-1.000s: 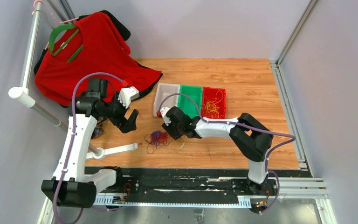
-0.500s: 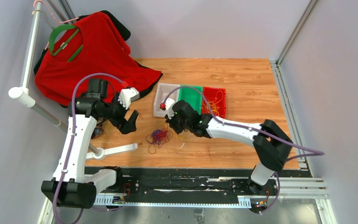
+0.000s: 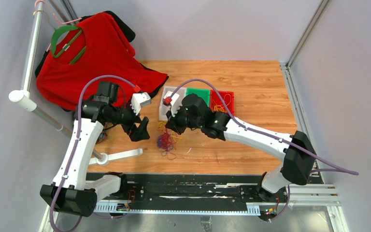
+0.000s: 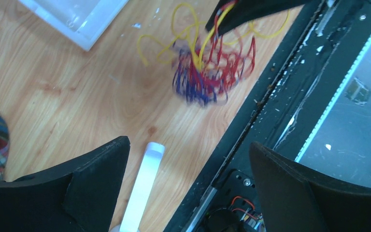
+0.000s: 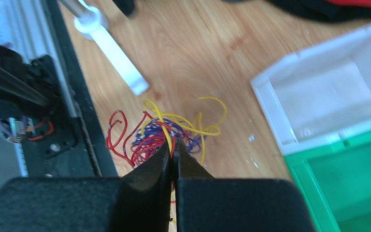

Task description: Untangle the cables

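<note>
The right gripper (image 5: 173, 145) pinches a yellow strand of the cables (image 5: 145, 137), a red, yellow and purple tangle near the front edge of the tabletop (image 3: 256, 77), just before a white bin (image 5: 328, 96). The left gripper (image 4: 188, 145) hovers nearby, fingers spread wide.

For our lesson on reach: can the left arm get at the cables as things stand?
Probably yes. The left fingers, open, face the cables across bare table; only the right fingers, shut on a yellow strand on top, crowd the far side.
</note>
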`<state>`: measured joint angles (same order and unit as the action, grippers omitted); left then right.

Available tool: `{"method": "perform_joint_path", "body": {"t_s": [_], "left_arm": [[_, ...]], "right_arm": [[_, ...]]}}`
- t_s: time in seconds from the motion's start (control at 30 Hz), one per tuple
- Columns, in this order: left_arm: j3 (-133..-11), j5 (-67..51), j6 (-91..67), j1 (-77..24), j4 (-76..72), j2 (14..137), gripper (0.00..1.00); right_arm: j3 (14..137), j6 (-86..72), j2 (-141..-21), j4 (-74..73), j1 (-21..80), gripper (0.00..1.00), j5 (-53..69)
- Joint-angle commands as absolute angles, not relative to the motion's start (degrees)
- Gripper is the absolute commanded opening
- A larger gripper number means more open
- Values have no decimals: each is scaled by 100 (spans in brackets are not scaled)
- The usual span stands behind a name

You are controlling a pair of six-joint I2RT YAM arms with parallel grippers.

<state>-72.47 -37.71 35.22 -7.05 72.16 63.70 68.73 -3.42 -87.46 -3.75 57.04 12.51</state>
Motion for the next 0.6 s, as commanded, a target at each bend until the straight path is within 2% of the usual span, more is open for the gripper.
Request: {"method": "perform_joint_path", "body": {"t_s": [0.0, 0.1, 0.17, 0.27, 0.47, 0.57], "left_arm": [[-7443, -4419, 3568, -829, 7233, 6322, 98], [-7371, -4617, 3554, -851, 7232, 6315, 100], [-7292, -4758, 3531, -861, 7230, 6322, 92], [-7152, -4843, 3507, -861, 7229, 6346, 71], [-7018, -4663, 3571, -861, 7231, 6232, 11], [-7060, -4639, 3578, -861, 7231, 6151, 2]], "right_arm": [[7537, -415, -8883, -683, 6065, 1, 1482], [7777, -392, -9076, -840, 6249, 1, 1322], [7901, -379, -9204, -908, 6348, 1, 1217], [7942, -426, -9300, -907, 6411, 1, 1189], [7563, -521, -9150, -682, 6405, 5, 907], [7219, -622, -8993, -448, 6353, 19, 807]]}}
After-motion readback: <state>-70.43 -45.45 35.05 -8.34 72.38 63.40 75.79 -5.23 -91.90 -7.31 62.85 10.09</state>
